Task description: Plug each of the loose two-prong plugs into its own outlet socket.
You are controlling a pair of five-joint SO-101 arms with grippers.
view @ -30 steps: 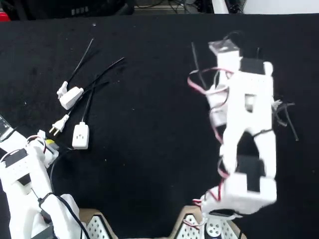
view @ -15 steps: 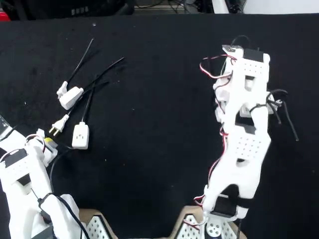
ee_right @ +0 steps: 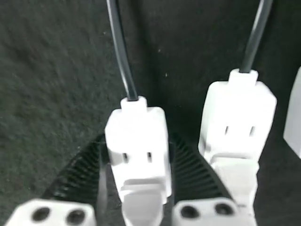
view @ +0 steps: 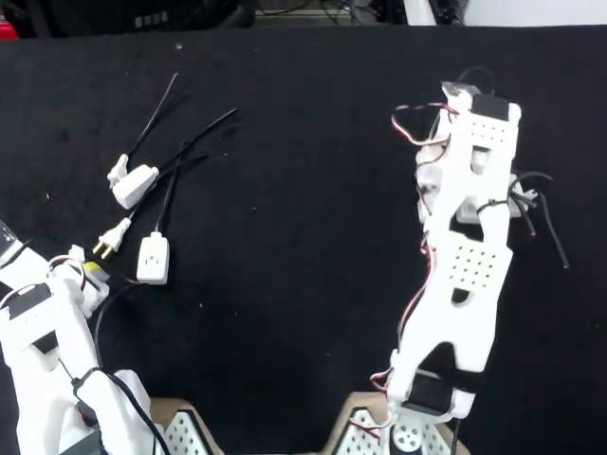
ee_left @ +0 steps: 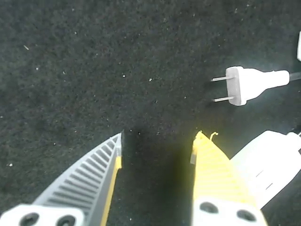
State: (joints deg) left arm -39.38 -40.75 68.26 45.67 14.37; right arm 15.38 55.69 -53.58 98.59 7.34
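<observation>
A loose two-prong plug (view: pixel 112 237) lies at the table's left, beside a white outlet socket (view: pixel 153 258). In the left wrist view the plug (ee_left: pixel 244 84) lies just beyond my open left gripper (ee_left: pixel 157 141), with the socket (ee_left: pixel 268 162) beside the yellow finger (ee_left: pixel 211 165). My right gripper (ee_right: pixel 136 141) is open, its black fingers (ee_right: pixel 89 165) close on either side of a white socket (ee_right: pixel 136 125) with a black cord. A second white socket (ee_right: pixel 237 117) lies right beside it. From above, the right arm (view: pixel 469 190) covers these.
Another white plug-and-socket pair (view: pixel 133 183) with black cords lies farther back on the left. Loose black cables (view: pixel 541 204) trail beside the right arm. The table is covered in black cloth (view: pixel 285 190), with open room in the middle.
The right arm has unfolded from a raised, bent pose and stretched out low over the far right of the table. The left arm has stayed put.
</observation>
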